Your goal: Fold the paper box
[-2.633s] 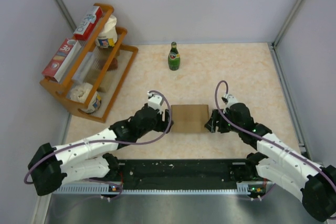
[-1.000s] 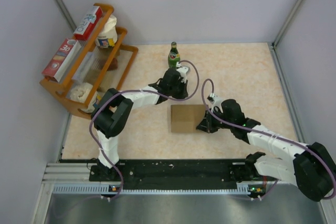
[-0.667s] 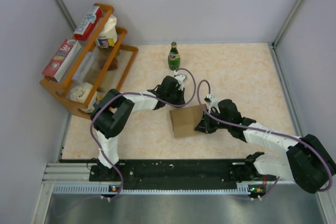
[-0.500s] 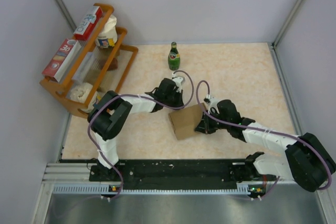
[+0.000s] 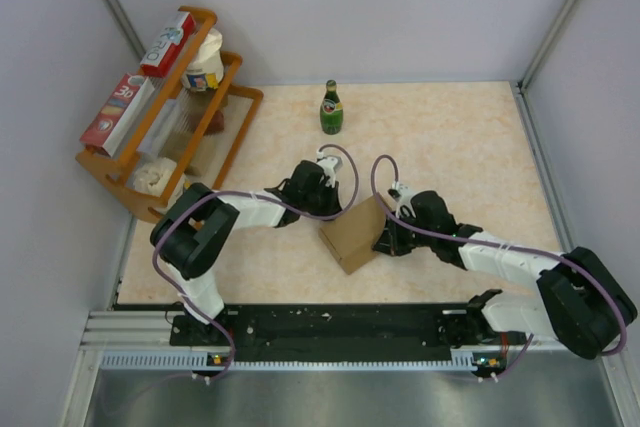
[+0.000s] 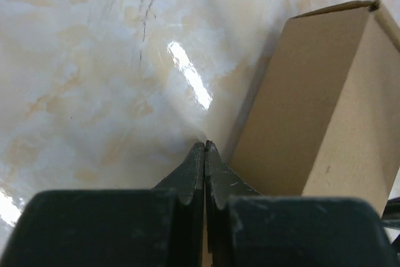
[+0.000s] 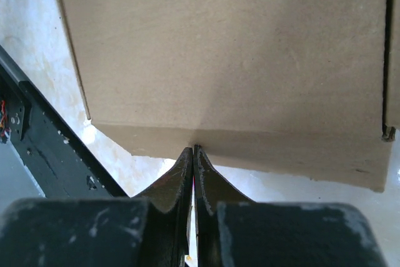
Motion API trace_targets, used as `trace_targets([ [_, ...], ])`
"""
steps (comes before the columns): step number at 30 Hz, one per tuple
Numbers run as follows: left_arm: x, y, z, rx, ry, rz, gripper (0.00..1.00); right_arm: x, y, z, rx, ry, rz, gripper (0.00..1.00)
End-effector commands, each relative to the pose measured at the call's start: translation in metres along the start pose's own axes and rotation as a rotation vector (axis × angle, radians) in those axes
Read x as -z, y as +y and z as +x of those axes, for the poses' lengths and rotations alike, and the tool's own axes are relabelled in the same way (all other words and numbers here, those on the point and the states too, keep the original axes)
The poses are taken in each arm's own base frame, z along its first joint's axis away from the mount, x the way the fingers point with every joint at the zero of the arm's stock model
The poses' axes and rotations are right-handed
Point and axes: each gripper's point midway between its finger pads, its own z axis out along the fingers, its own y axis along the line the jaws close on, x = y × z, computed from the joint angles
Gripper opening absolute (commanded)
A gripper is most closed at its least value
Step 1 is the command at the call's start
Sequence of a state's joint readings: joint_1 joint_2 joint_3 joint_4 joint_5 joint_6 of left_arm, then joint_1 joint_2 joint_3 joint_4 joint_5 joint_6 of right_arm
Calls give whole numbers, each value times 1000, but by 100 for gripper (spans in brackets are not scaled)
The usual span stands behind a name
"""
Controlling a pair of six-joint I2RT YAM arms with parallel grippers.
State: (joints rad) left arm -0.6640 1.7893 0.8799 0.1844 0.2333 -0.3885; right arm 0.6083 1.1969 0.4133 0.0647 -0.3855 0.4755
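Observation:
The paper box (image 5: 352,235) is a plain brown closed carton lying askew on the marble tabletop. My left gripper (image 5: 328,210) is shut and empty, its tips low at the carton's far-left side. In the left wrist view the shut gripper (image 6: 205,144) points at the table right beside the foot of the paper box (image 6: 319,104). My right gripper (image 5: 384,241) is shut and pressed against the carton's right side. In the right wrist view that gripper (image 7: 193,149) touches the lower edge of the paper box (image 7: 237,60) and holds nothing.
A green bottle (image 5: 331,108) stands at the back of the table. A wooden rack (image 5: 243,97) at the left holds red-and-white boxes (image 5: 167,43) and tubs. The black rail (image 5: 340,327) with the arm bases runs along the near edge. Walls close in both sides.
The carton has turned from square to askew and slid slightly left under the right gripper's push. The left gripper came down from beside the carton's left side to its far-left side.

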Motion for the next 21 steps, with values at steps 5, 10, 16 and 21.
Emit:
trace_targets([
  [5,12,-13,7,21,-17,53,0,-10,10,-17,32,-47,-24,0],
  [10,13,-9,13,21,-6,37,0,-8,13,-22,35,-60,-29,0],
  [16,18,1,5,-6,-21,-32,0,4,16,-27,55,-80,-16,1],
  [21,26,7,-12,-30,-56,-96,0,18,20,-29,68,-105,-6,1],
])
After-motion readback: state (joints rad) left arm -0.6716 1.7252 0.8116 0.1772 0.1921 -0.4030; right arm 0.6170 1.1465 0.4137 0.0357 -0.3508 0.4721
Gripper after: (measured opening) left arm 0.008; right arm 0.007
